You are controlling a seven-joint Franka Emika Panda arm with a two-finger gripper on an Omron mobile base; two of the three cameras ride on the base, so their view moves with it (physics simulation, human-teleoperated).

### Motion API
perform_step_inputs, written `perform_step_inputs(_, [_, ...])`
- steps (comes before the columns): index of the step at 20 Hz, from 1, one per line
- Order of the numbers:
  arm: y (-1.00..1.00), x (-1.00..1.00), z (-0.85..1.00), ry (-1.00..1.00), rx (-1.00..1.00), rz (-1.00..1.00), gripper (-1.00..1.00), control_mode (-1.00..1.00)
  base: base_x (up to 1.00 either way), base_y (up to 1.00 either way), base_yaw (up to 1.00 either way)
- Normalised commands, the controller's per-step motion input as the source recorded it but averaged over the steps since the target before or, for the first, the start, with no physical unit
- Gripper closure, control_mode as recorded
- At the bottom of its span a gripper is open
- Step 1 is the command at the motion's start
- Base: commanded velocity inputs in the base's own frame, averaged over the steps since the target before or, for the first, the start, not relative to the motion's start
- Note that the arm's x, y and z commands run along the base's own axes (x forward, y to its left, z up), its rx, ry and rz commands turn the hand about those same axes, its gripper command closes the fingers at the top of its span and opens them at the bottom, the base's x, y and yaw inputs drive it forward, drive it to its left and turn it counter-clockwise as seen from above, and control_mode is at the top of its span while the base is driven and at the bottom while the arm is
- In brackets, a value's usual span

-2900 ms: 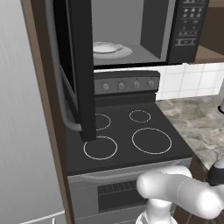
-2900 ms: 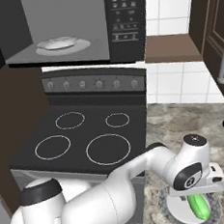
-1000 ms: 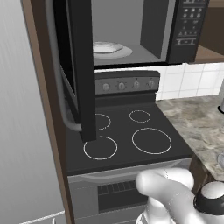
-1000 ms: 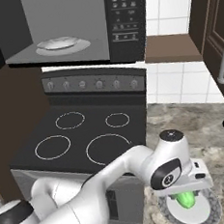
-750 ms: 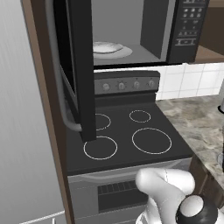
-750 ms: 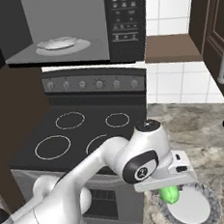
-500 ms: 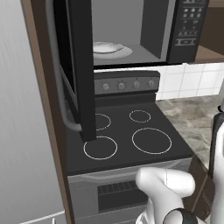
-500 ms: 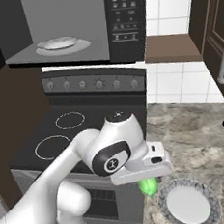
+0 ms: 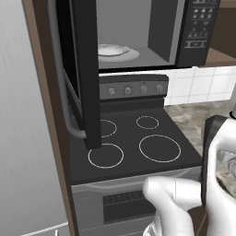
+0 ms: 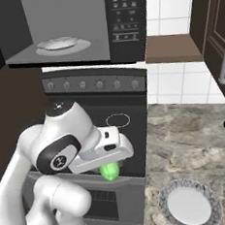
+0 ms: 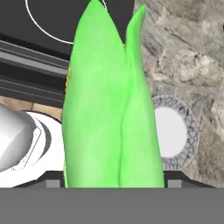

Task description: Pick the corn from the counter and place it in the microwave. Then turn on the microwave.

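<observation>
My end effector (image 10: 110, 169) clenched around the corn (image 10: 110, 171), above the stovetop's (image 10: 117, 133) front edge, near the counter (image 10: 195, 140).

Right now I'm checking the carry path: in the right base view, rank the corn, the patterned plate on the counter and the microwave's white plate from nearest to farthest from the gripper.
1. The corn: held in the gripper, hanging just below it.
2. The patterned plate: on the counter, lower right of the gripper.
3. The white plate: inside the open microwave, high up and behind.
</observation>
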Motion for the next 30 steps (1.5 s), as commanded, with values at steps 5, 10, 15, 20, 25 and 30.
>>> perform_step_inputs(5, [0.54, 0.23, 0.65, -0.16, 0.00, 0.13, 1.00, -1.00, 0.00, 0.00, 0.00])
perform_step_inputs(10, [0.47, 0.40, 0.59, -0.17, 0.00, 0.15, 1.00, -1.00, 0.00, 0.00, 0.00])
perform_step_inputs(15, [0.47, 0.40, 0.61, -0.15, 0.02, 0.15, 1.00, -1.00, 0.00, 0.00, 0.00])
perform_step_inputs(20, [0.52, 0.26, 0.65, -0.13, 0.00, 0.12, 1.00, -1.00, 0.00, 0.00, 0.00])
perform_step_inputs(25, [0.52, 0.30, 0.64, -0.09, 0.00, 0.06, 1.00, -1.00, 0.00, 0.00, 0.00])
perform_step_inputs(30, [0.46, 0.53, 0.51, -0.06, 0.00, 0.04, 1.00, -1.00, 0.00, 0.00, 0.00])
